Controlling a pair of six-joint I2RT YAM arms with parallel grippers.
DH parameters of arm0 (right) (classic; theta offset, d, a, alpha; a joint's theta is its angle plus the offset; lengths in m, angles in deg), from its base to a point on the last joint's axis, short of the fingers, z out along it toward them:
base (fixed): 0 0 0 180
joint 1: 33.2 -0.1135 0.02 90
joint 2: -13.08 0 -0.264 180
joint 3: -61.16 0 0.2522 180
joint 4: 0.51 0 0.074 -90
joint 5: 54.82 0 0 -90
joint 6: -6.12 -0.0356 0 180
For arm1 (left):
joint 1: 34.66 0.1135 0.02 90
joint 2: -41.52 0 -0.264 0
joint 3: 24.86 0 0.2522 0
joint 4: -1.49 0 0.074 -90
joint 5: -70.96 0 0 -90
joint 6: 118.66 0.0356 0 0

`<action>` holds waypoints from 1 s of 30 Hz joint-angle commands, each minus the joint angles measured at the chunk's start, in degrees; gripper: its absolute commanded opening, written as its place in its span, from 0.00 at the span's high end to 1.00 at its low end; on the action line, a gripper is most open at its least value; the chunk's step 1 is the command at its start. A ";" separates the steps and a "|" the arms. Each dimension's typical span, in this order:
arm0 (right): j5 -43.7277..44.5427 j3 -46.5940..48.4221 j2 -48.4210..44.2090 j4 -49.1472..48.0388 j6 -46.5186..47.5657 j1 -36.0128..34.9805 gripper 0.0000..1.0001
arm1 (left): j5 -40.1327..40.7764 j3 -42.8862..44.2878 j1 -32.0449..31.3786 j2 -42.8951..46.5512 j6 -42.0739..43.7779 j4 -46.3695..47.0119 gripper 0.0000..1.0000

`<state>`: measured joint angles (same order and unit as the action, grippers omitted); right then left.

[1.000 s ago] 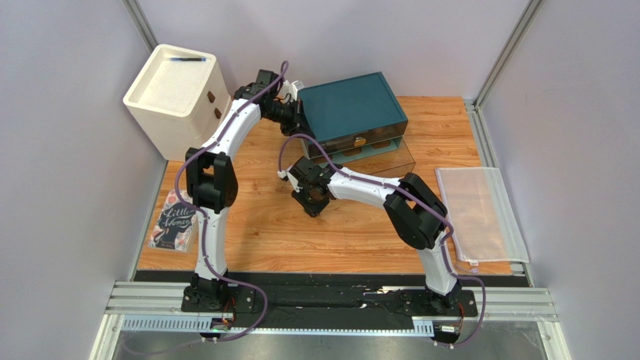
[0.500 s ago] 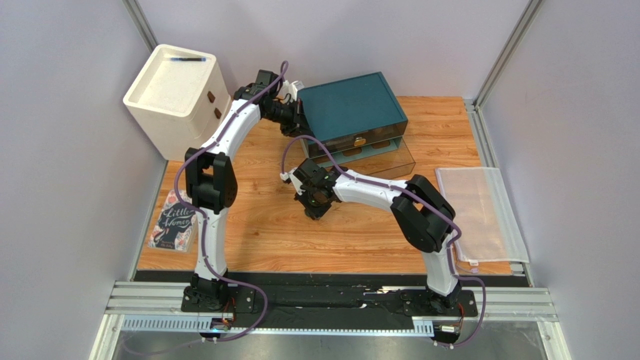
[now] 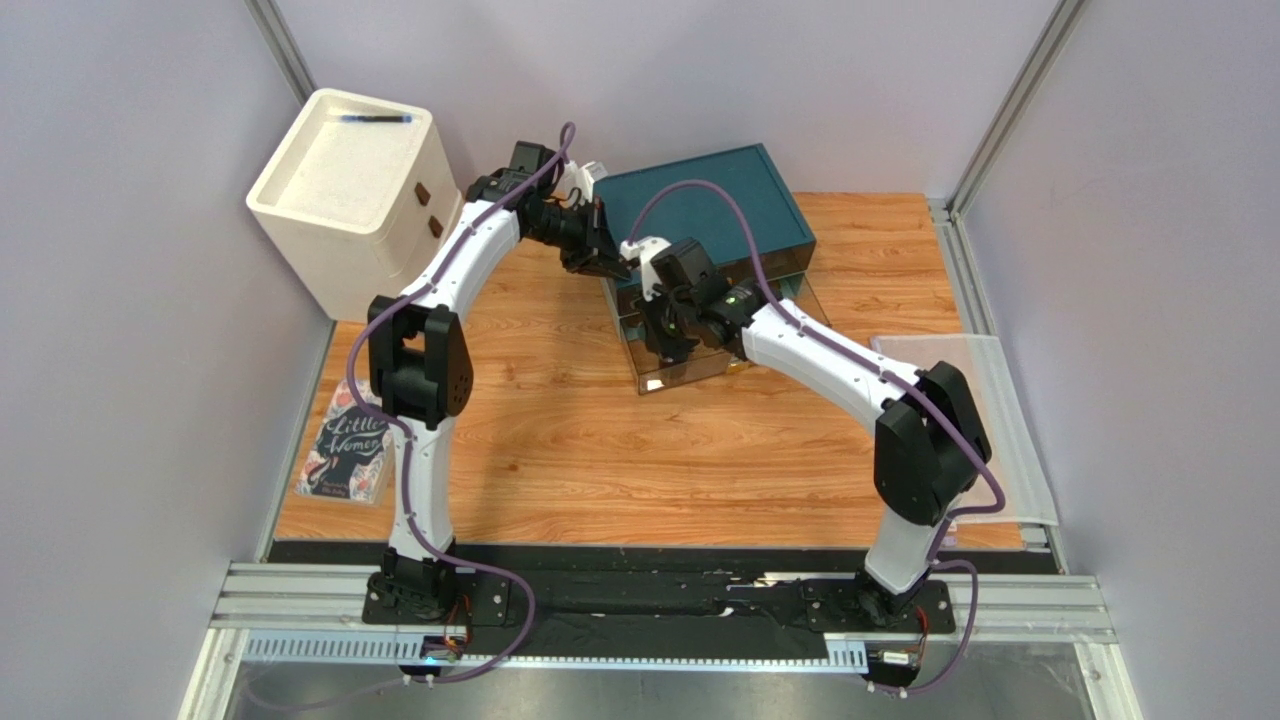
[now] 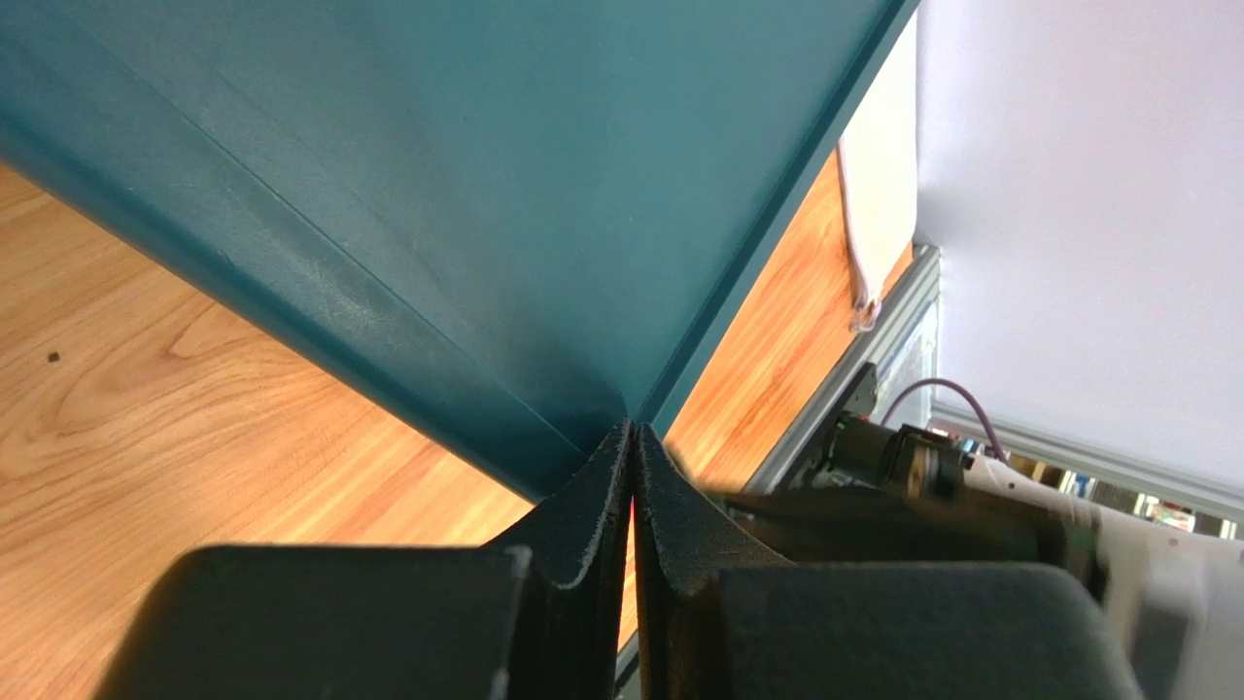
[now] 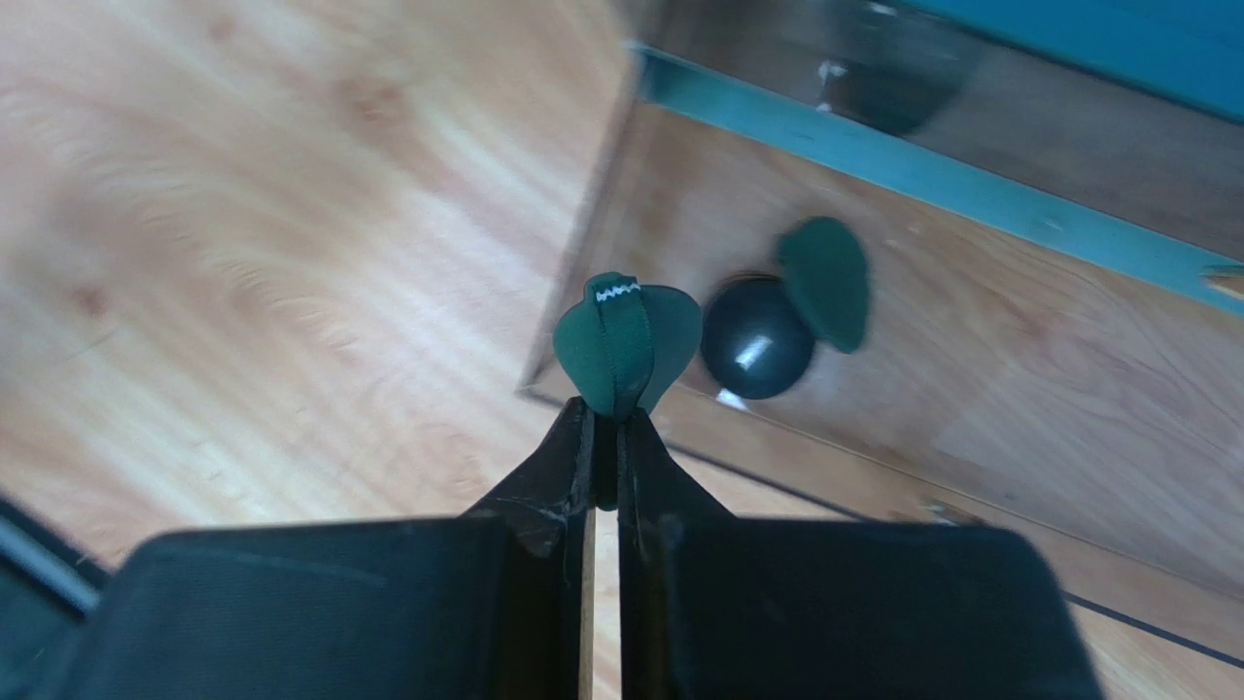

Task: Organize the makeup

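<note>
- right claw [image 5: 605, 423] is pinching soft dark-green powder puff [image 5: 621, 343] over clear drawer [image 5: 876, 158], small black round jar [image 5: 757, 339] sitting beside
- left claw [image 4: 631, 452], pressed together, is touching teal box [image 4: 438, 175]

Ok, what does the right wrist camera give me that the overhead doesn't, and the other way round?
Right wrist only: the right gripper shut on the soft dark-green powder puff, held edge-on over the corner of the clear drawer, and a small black round jar inside that drawer.

Overhead only: the left gripper at the left corner of the teal box, the cream drawer unit, the book and the mesh pouch.

Both: the pulled-out clear drawer, the teal box's edge and the wooden table.
</note>
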<state>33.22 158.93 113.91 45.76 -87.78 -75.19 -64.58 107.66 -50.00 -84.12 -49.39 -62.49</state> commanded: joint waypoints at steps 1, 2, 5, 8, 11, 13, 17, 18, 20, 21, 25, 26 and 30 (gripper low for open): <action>4.24 2.91 3.22 0.62 -2.86 3.06 0.92 | 6.78 -2.92 1.36 -1.09 2.89 -8.94 0.89; 5.11 3.35 4.53 1.14 -3.48 3.41 0.83 | 6.87 -2.92 1.36 -1.09 2.89 -9.02 0.89; 7.14 5.64 6.21 2.99 -4.36 3.68 0.58 | 6.87 -2.75 1.36 -1.18 2.89 -9.11 0.89; 7.58 4.68 5.08 1.07 -4.27 3.50 0.40 | 6.78 -2.39 1.36 -1.36 2.89 -9.11 0.89; 8.89 1.61 1.39 -2.00 -4.62 3.33 0.32 | 6.69 -2.04 1.36 -1.71 2.80 -9.20 0.89; 9.16 0.29 -1.77 -3.15 -5.76 3.76 0.32 | 6.60 -1.78 1.36 -1.88 2.71 -9.29 0.89; 5.31 -5.76 -7.48 -6.66 -10.67 5.78 0.81 | 6.52 -1.51 1.36 -2.06 2.71 -9.29 0.89; 4.69 -7.44 -8.54 -7.37 -12.25 7.27 0.95 | 6.60 -1.51 1.36 -2.06 2.71 -9.29 0.89; 3.28 -10.69 -12.76 -10.26 -18.40 9.21 1.00 | 6.69 -1.51 1.36 -2.15 2.80 -9.29 0.89; 3.27 -15.58 -14.68 -11.75 -20.77 11.39 1.00 | 6.69 -1.51 1.36 -2.15 2.80 -9.29 0.89; 1.27 -26.42 -22.08 -19.05 -32.20 17.29 1.00 | 6.60 -1.86 1.36 -2.15 2.63 -8.93 0.89; -0.14 -27.66 -23.22 -19.06 -35.79 19.82 1.00 | 6.43 -1.95 1.36 -2.15 2.54 -8.85 0.89; -6.56 -34.15 -22.97 -21.43 -42.23 25.73 1.00 | 6.25 -2.13 1.36 -2.32 2.36 -8.58 0.89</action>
<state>33.05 128.79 91.07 30.20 -119.30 -52.81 -64.82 107.68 -49.98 -84.15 -49.41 -62.40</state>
